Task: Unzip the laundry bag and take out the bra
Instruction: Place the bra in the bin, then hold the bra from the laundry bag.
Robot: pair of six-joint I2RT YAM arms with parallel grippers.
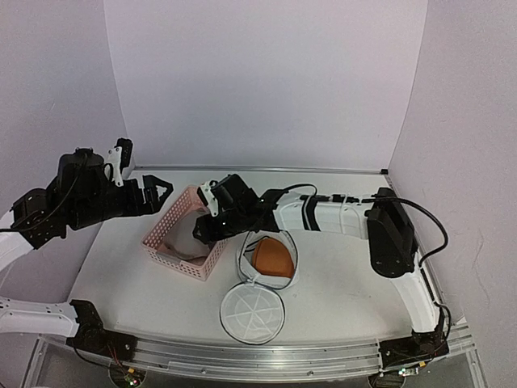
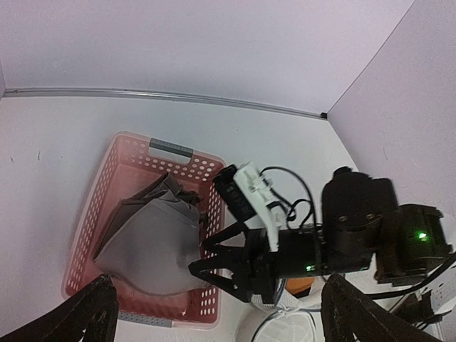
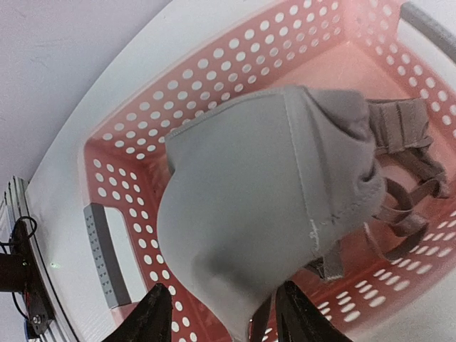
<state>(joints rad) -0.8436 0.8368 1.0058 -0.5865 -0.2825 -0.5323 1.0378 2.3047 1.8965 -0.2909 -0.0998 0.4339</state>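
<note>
- The laundry bag point(image 1: 241, 257) stands open near the middle of the table point(image 1: 347, 291). Its round lid point(image 1: 252, 312) lies flat at the bag's 6 o'clock, touching its rim.
- The orange bra point(image 1: 273, 257) sits inside the bag, cup upward.
- A pink basket point(image 1: 166, 217) lies at the bag's 9 o'clock, just beside it, and holds a grey bra point(image 3: 271, 206).
- The right gripper point(image 2: 199, 258) hangs over the basket's 3 o'clock edge. Its jaws are parted just above the grey bra, gripping nothing.
- The left gripper point(image 1: 164, 191) hovers at the basket's 10 o'clock, spread wide and holding nothing.
</note>
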